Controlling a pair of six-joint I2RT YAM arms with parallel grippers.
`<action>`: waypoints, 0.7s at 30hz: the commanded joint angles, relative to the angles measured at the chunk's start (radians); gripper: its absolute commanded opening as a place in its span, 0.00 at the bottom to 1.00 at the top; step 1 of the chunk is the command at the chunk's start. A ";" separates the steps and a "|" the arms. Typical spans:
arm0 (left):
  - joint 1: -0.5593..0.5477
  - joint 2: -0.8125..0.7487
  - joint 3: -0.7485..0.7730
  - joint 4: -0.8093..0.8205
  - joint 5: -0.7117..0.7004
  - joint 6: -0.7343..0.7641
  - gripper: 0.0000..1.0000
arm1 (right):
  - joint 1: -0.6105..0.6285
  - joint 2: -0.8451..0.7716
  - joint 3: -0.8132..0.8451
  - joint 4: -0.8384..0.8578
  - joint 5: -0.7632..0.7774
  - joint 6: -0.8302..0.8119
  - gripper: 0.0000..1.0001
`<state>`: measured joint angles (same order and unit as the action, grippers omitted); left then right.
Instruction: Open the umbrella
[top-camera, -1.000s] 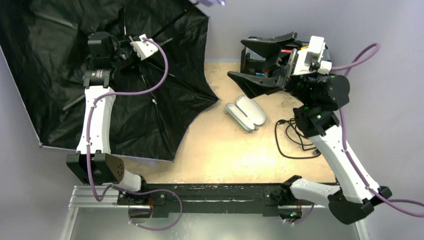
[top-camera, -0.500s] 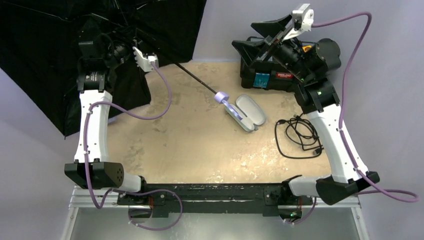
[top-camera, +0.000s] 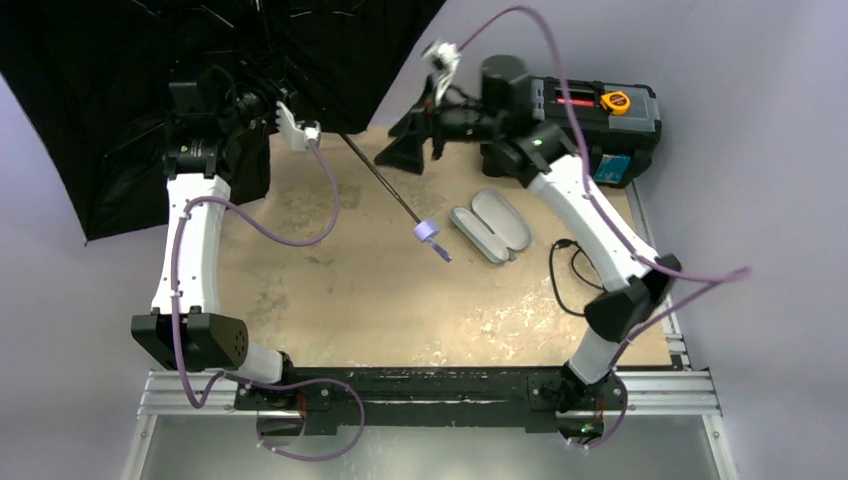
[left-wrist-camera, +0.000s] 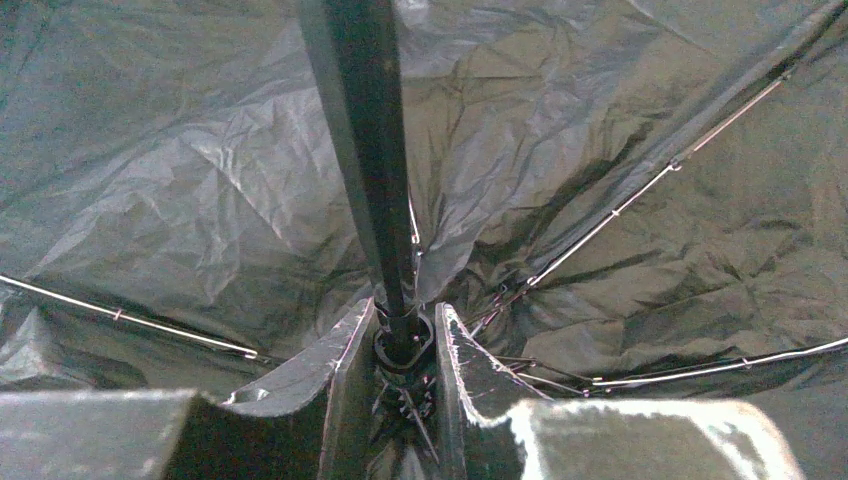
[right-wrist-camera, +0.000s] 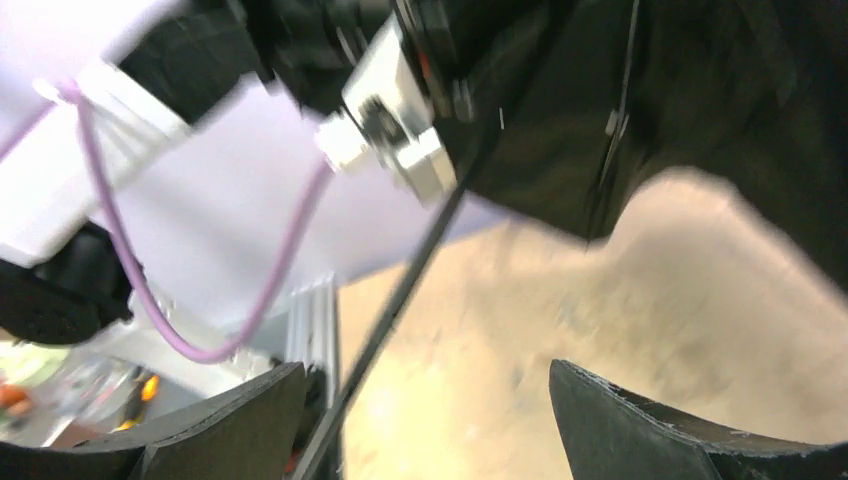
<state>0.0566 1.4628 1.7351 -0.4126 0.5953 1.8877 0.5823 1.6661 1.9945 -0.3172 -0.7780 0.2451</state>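
Mostly off the table (top-camera: 400, 320), umbrella (top-camera: 100, 100) clenched in left gripper (left-wrist-camera: 405, 330); right gripper (right-wrist-camera: 425, 368) released.

place: robot lab | cues: two arms (top-camera: 188, 250) bolted to metal rail (top-camera: 440, 386), worn tabletop (top-camera: 400, 310), plain backdrop (top-camera: 760, 200), toolbox (top-camera: 590, 112) at back

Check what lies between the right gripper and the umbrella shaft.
Nothing. In the right wrist view the shaft runs unobstructed ahead of the open right gripper, bare table behind.
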 joint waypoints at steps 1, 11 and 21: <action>-0.012 -0.001 -0.004 0.063 0.044 0.107 0.00 | 0.059 0.064 0.040 -0.251 -0.099 -0.059 0.93; -0.025 -0.006 -0.098 0.073 0.017 0.142 0.00 | 0.100 0.203 0.033 -0.398 -0.243 -0.073 0.60; -0.020 -0.046 -0.312 0.293 -0.006 0.062 0.32 | 0.099 0.187 0.056 -0.511 -0.344 -0.148 0.00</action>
<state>0.0315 1.4471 1.4948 -0.2543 0.5797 1.9907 0.6476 1.9141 1.9812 -0.7750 -0.9882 0.2623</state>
